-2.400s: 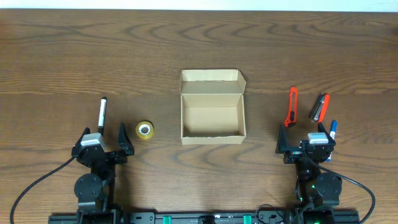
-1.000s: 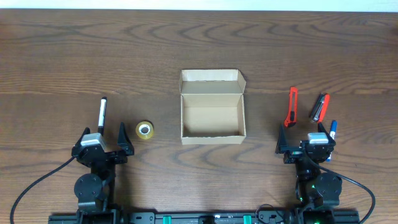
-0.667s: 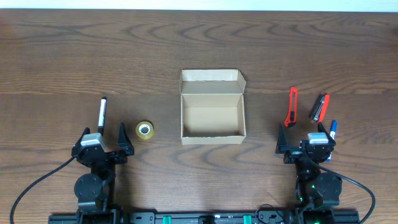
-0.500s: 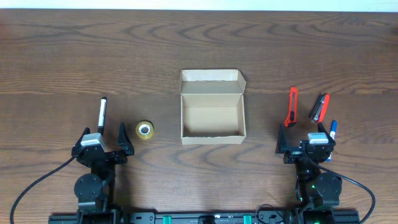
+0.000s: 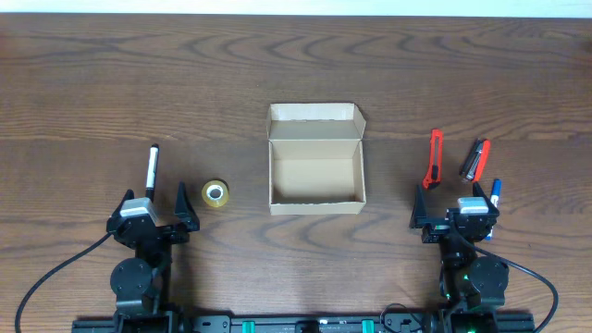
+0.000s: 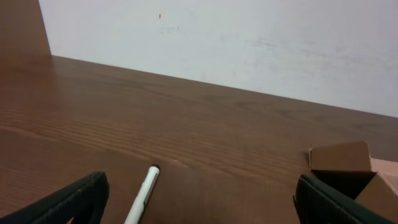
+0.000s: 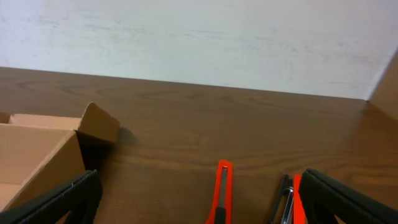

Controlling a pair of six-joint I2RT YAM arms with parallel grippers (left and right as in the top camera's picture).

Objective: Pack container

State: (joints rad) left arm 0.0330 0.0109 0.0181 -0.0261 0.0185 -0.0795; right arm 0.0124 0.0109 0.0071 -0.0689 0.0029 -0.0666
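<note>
The tan cardboard container (image 5: pixel 314 171) stands open in the middle of the table, lid flap folded back, inside bare. Its corner shows in the left wrist view (image 6: pixel 348 171) and its side in the right wrist view (image 7: pixel 37 165). My left gripper (image 5: pixel 153 219) rests open and empty at the near left edge, jaws wide in the wrist view (image 6: pixel 199 202). My right gripper (image 5: pixel 450 215) rests open and empty at the near right edge, jaws wide (image 7: pixel 199 199).
A white marker (image 5: pixel 152 166) (image 6: pixel 142 196) and a yellow tape roll (image 5: pixel 215 193) lie left of the box. An orange box cutter (image 5: pixel 433 158) (image 7: pixel 221 193), a red-and-black tool (image 5: pixel 475 159) and a blue pen (image 5: pixel 495 191) lie to its right.
</note>
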